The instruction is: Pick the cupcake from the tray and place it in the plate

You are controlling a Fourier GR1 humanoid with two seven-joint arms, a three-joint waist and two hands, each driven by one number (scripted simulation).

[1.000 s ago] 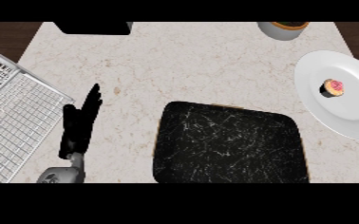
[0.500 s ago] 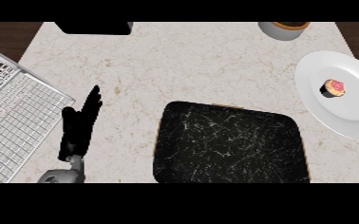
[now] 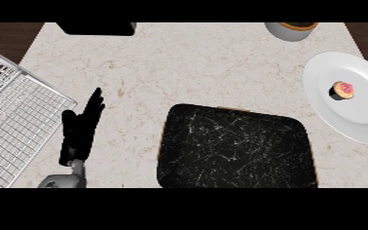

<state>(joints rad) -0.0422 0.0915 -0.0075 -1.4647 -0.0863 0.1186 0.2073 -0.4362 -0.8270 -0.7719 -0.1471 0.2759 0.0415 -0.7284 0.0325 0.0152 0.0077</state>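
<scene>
Position: robot's head, above the pale speckled stone counter top (image 3: 208, 68)
Facing: steeply downward
Coverage: far edge and both far corners out of frame, at top

The right edge cuts the plate (image 3: 321, 97), the left the rack (image 3: 28, 122).

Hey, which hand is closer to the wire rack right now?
Left. The left hand rests open just beside the right edge of the wire rack; the right hand is out of view.

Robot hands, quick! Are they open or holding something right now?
Left robot hand: open, fingers straight, holding nothing.
Right robot hand: not in the head view, so it cannot be told.
</scene>
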